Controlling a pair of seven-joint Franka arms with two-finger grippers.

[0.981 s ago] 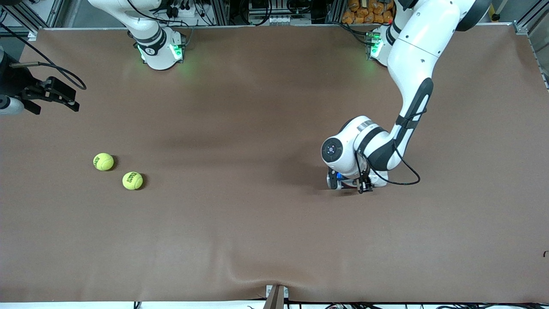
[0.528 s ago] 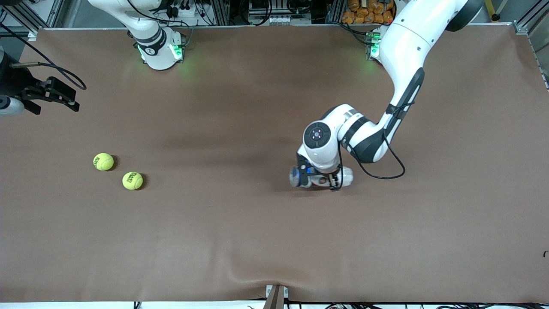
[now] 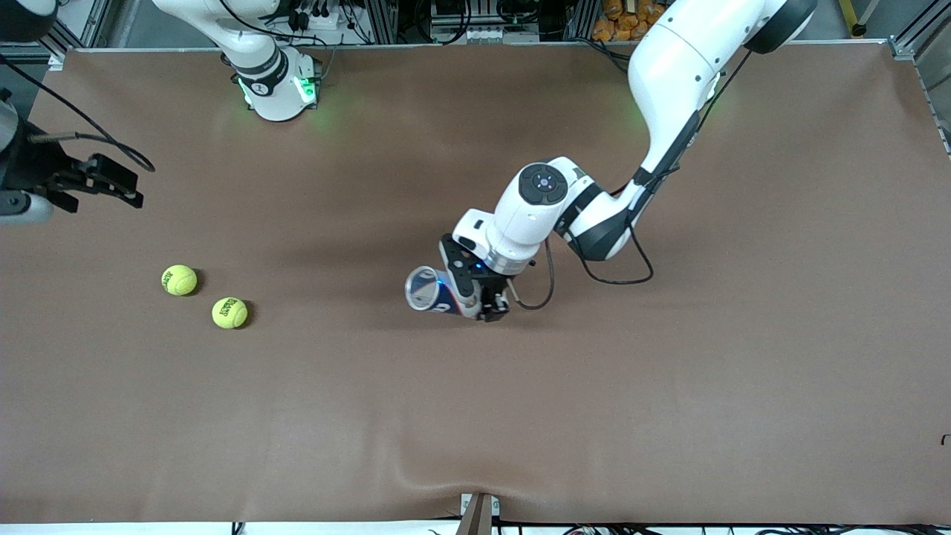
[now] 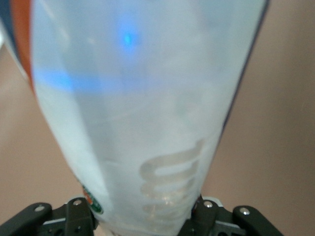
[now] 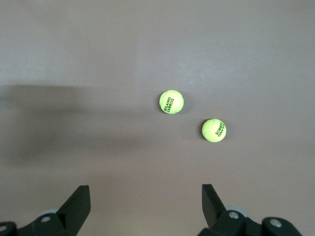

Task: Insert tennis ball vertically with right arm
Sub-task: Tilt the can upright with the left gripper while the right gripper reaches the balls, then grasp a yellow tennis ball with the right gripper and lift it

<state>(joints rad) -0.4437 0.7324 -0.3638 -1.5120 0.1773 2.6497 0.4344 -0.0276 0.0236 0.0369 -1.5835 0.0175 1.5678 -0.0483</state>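
Observation:
Two yellow tennis balls (image 3: 179,280) (image 3: 229,313) lie side by side on the brown table toward the right arm's end; both show in the right wrist view (image 5: 171,102) (image 5: 214,130). My left gripper (image 3: 477,296) is shut on a clear ball can with a blue and orange label (image 3: 431,291), over the middle of the table. The can is tilted, its open mouth toward the balls. It fills the left wrist view (image 4: 138,98), between the left gripper's (image 4: 145,219) fingers. My right gripper (image 3: 111,182) is open and empty, up in the air at the right arm's end; in its wrist view (image 5: 145,206) the balls lie ahead of it.
The brown mat (image 3: 475,416) has a small ripple at its edge nearest the front camera. A metal bracket (image 3: 478,513) sticks up at that edge. The arm bases (image 3: 278,89) stand along the mat's farthest edge.
My left arm has swung toward the right arm's end with the can, which now shows tilted with its mouth open. My right gripper has shifted slightly. The balls have not moved.

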